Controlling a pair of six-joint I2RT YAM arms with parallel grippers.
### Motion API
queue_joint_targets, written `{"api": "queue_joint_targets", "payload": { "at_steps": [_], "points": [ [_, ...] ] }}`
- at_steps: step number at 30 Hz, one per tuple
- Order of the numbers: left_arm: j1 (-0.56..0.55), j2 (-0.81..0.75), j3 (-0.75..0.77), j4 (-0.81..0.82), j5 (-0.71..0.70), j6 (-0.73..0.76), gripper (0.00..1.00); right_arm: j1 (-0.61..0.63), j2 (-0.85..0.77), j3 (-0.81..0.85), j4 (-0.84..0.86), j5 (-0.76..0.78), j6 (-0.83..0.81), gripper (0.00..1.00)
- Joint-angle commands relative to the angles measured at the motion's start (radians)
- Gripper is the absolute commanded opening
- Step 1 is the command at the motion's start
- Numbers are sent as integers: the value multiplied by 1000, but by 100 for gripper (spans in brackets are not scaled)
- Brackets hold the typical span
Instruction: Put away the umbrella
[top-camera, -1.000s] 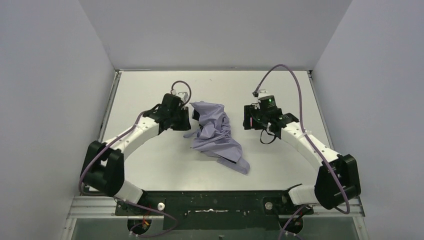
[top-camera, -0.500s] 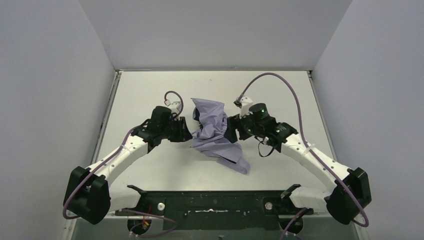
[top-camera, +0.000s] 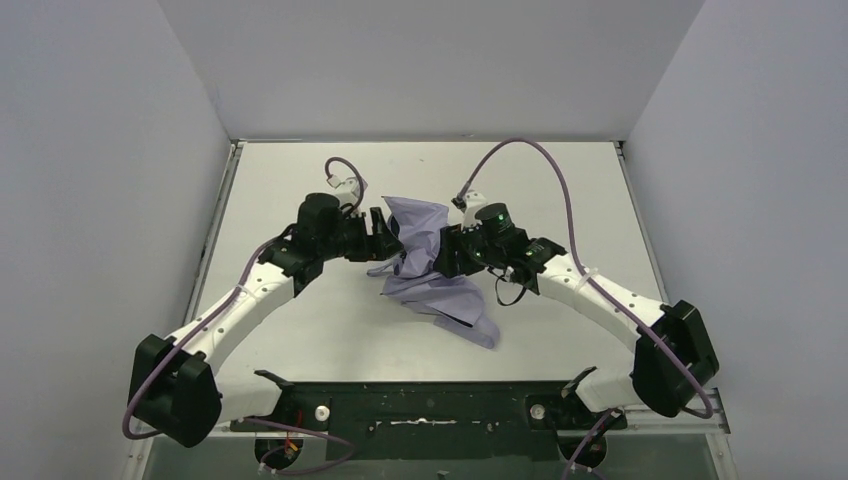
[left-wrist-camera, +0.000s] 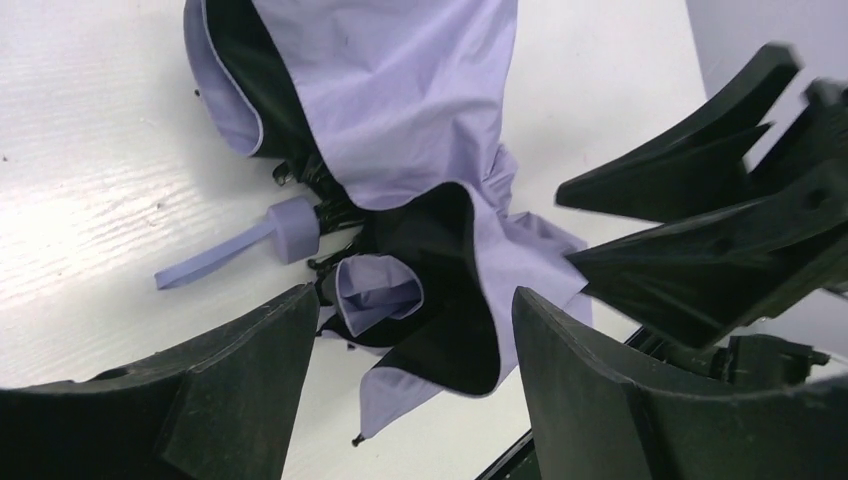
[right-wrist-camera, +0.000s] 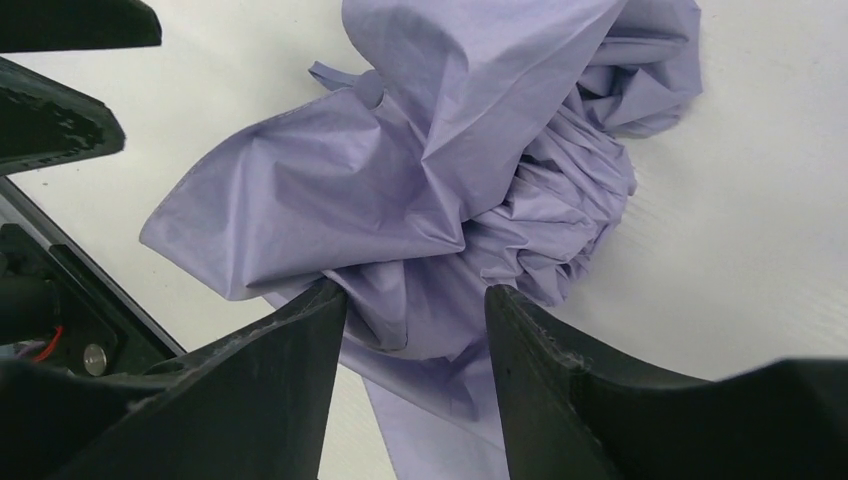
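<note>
The umbrella (top-camera: 440, 290) lies collapsed and crumpled in the middle of the table, lavender outside and black inside. In the left wrist view its canopy (left-wrist-camera: 400, 100) spreads ahead, with the lavender handle (left-wrist-camera: 293, 228) and its strap (left-wrist-camera: 205, 262) on the table to the left. My left gripper (top-camera: 385, 232) (left-wrist-camera: 415, 310) is open at the umbrella's left side, and a black fold hangs loose in front of its jaws. Open too, my right gripper (top-camera: 447, 252) (right-wrist-camera: 415, 300) straddles a bunch of lavender fabric (right-wrist-camera: 480, 150) on the right side; its left fingertip (right-wrist-camera: 325, 300) touches the cloth.
The white table (top-camera: 300, 180) is walled on three sides by grey panels. A black rail (top-camera: 430, 410) runs along the near edge between the arm bases. Both grippers face each other closely across the umbrella; the right one's fingers (left-wrist-camera: 700, 230) show in the left wrist view.
Both arms closed in on the umbrella from either side. The left jaws opened wide. The right gripper swung left onto the canopy and its jaws narrowed somewhat.
</note>
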Motion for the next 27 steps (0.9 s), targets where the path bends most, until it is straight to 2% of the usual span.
{"api": "queue_joint_targets", "payload": {
  "at_steps": [1,9,19,27],
  "points": [
    [-9,40,64,87,24,-48,70,3,21,-42,135,-18,62,52],
    [-39,123,109,97,-13,-103,72,13,29,-161,149,102,96,37],
    [-89,235,118,148,-48,-160,72,31,26,-319,289,124,189,35],
    [-139,213,64,125,-126,-159,72,32,31,-332,339,132,239,34]
  ]
}}
